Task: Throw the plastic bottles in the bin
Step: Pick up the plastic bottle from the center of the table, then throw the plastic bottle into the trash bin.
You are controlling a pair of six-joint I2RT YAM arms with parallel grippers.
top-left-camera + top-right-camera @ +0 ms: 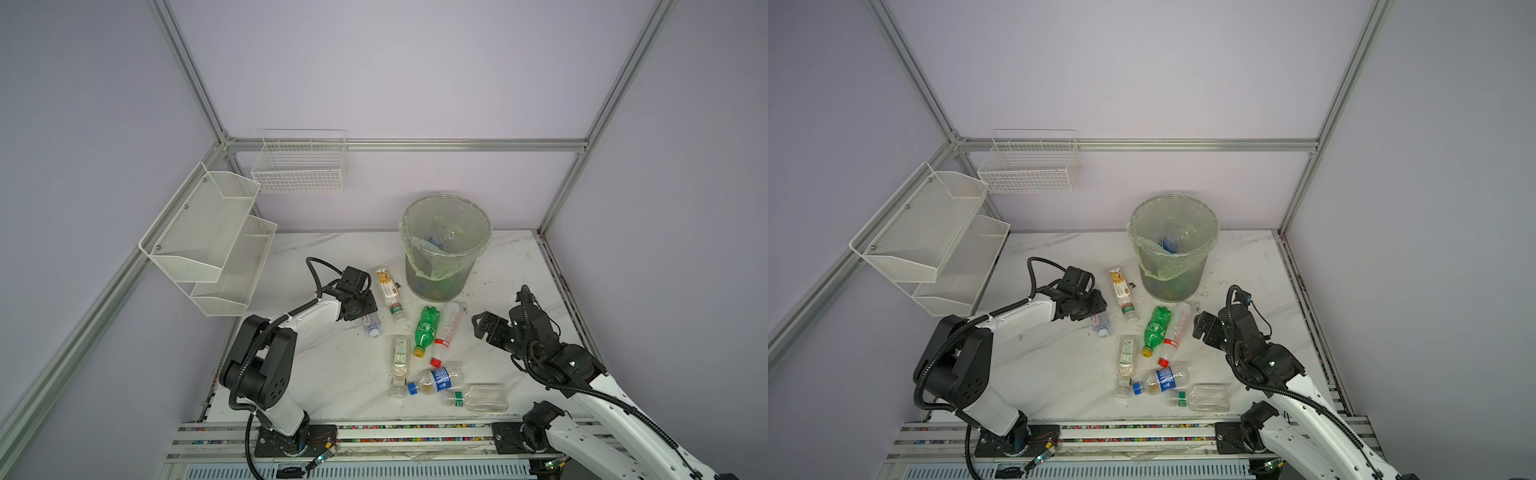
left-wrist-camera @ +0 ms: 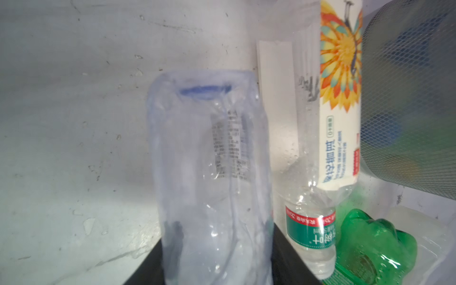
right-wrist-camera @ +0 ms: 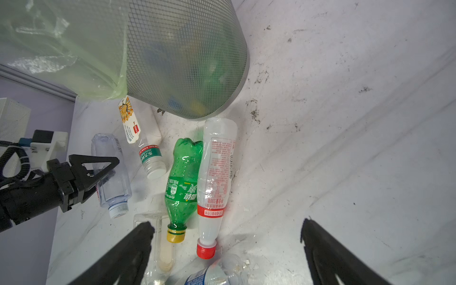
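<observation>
White marble-look bench [image 1: 332, 365]: bin [image 1: 440, 282] stands at back w/ a blue-capped bottle [image 1: 436, 242] inside, other bottles [image 1: 434, 376] lie scattered in front, L gripper [image 3: 108, 172] is clamped on a clear bottle [image 3: 116, 187] lying flat, R gripper [image 3: 227, 223] hangs wide open & empty near the red-capped bottle [image 1: 448, 328].

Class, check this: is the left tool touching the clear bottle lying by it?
Touching. In the left wrist view the clear bottle fills the gap between the dark fingers of the left tool, pressed against both.
</observation>
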